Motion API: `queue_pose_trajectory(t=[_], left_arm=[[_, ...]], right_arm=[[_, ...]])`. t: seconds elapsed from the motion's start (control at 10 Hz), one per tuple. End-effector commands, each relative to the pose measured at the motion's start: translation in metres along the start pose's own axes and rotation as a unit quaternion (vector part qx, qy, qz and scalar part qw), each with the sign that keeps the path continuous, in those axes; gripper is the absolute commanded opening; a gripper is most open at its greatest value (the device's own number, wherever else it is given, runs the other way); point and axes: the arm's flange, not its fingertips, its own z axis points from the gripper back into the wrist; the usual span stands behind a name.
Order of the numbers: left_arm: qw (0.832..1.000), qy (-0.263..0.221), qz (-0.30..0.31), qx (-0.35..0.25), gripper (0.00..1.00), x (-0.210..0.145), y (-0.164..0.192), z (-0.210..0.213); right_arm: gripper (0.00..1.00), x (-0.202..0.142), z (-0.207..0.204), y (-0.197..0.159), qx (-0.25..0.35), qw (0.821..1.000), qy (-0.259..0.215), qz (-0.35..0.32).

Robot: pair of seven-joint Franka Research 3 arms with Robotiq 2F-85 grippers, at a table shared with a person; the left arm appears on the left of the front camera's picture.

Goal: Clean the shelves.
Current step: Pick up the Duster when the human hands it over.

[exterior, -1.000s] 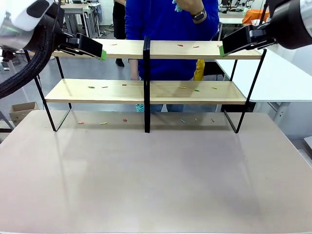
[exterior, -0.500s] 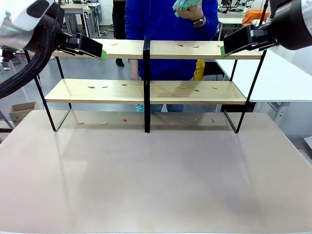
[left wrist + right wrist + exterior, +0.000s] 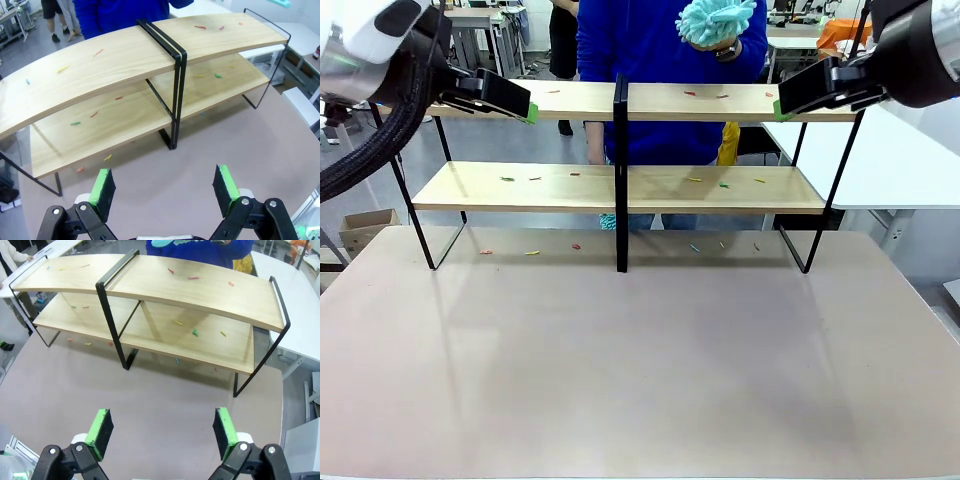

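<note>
Shelves (image 3: 470, 187) are standing at the far side of the worktop (image 3: 640, 380), both boards carrying small coloured scraps (image 3: 693, 180); more scraps are lying on the worktop under the lower board. Left gripper (image 3: 165, 182) is hovering high by the left end of the top board, released, jaws wide apart, nothing between them. Right gripper (image 3: 162, 426) is hovering by the right end of the top board, also released and empty. Behind the shelves a person (image 3: 650, 60) in blue is holding a fluffy teal duster (image 3: 715, 20) up above top-board level, apart from it.
</note>
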Motion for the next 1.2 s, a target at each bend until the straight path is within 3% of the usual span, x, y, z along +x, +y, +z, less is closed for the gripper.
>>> queue_pose_trajectory(t=[0.0, 0.1, 0.3, 0.4, 0.6, 0.7, 0.8, 0.9, 1.0, 1.1], left_arm=[[1.000, -0.001, 0.000, 0.000, 1.00, 0.000, 0.000, 0.000], [1.000, -0.001, 0.000, 0.000, 1.00, 0.000, 0.000, 0.000], [1.000, -0.001, 0.000, 0.000, 1.00, 0.000, 0.000, 0.000], [1.000, -0.001, 0.000, 0.000, 1.00, 0.000, 0.000, 0.000], [1.000, -0.001, 0.000, 0.000, 1.00, 0.000, 0.000, 0.000], [1.000, -0.001, 0.000, 0.000, 1.00, 0.000, 0.000, 0.000], [1.000, -0.001, 0.000, 0.000, 1.00, 0.000, 0.000, 0.000], [1.000, -0.001, 0.000, 0.000, 1.00, 0.000, 0.000, 0.000], [1.000, -0.001, 0.000, 0.000, 1.00, 0.000, 0.000, 0.000], [1.000, -0.001, 0.000, 0.000, 1.00, 0.000, 0.000, 0.000]], right_arm=[[1.00, -0.003, -0.003, -0.003, -0.031, 0.999, -0.012, -0.017], [1.00, 0.000, 0.000, 0.000, 0.000, 1.000, 0.000, 0.000], [1.00, 0.001, -0.002, -0.004, -0.008, 1.000, 0.000, -0.003], [1.00, 0.016, -0.022, -0.028, 0.021, 0.998, 0.040, -0.036], [1.00, 0.062, -0.061, -0.081, 0.159, 0.972, 0.124, -0.119], [1.00, 0.074, -0.077, -0.101, 0.207, 0.948, 0.181, -0.159], [1.00, 0.073, -0.081, -0.106, 0.191, 0.944, 0.188, -0.190], [1.00, 0.062, -0.073, -0.100, 0.124, 0.958, 0.144, -0.216], [1.00, 0.054, -0.093, -0.105, 0.171, 0.963, 0.138, -0.157], [1.00, 0.051, -0.092, -0.089, 0.194, 0.964, 0.136, -0.117]])
